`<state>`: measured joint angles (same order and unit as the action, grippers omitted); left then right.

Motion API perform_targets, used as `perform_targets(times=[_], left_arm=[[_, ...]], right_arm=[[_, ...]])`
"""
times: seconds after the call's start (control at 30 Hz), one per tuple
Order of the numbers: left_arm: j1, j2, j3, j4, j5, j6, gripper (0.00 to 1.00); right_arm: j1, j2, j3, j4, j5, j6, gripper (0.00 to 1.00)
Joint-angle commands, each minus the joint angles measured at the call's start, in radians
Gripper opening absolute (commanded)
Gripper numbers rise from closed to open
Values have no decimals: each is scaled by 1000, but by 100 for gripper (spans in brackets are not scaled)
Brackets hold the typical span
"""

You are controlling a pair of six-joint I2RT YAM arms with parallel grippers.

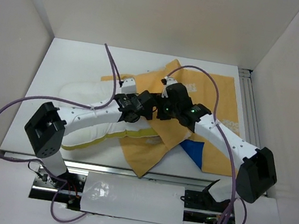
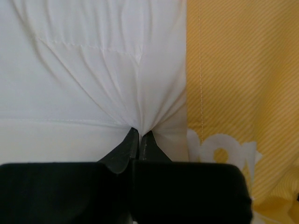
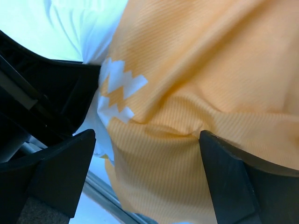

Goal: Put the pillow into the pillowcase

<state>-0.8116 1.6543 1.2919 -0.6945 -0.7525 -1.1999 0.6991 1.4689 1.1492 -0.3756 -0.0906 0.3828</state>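
Clearly the left claw pinches a fold of the white pillow, which lies toward nine o'clock on the bench. The right claw gapes wide over the mustard pillowcase, spread toward two o'clock.

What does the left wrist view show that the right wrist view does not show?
Only the left wrist view: the left gripper shut on a pinch of the white pillow, with creases fanning out from the pinch. Only the right wrist view: the right gripper, open wide above orange cloth and holding nothing. Both views: the white pillow next to the mustard-orange pillowcase with its white print.
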Motion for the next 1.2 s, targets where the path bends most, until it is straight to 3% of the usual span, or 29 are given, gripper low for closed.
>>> perform_targets(times=[0.0,0.23,0.43,0.6,0.73,0.8,0.97,1.17], left_arm=[[3,-4,-17,214,11,81,0],[15,97,-14,384,158,254,1],[129,233,81,486,421,424,22],[147,185,54,565,484,627,52],[128,66,-67,592,524,805,67],[114,32,-82,554,484,899,100],[17,33,-124,513,316,1118,100],[-1,41,-216,617,419,1276,100]], right_arm=[[-13,-132,-31,-60,101,2,100],[-110,-163,-141,-42,123,48,100],[-223,-144,-178,23,51,35,100],[-297,-47,-210,139,-23,-4,99],[-335,78,-187,219,-89,-4,95],[-360,117,-157,253,-123,-13,95],[-384,182,-59,219,-141,-38,95],[-414,64,-68,129,-95,-61,95]])
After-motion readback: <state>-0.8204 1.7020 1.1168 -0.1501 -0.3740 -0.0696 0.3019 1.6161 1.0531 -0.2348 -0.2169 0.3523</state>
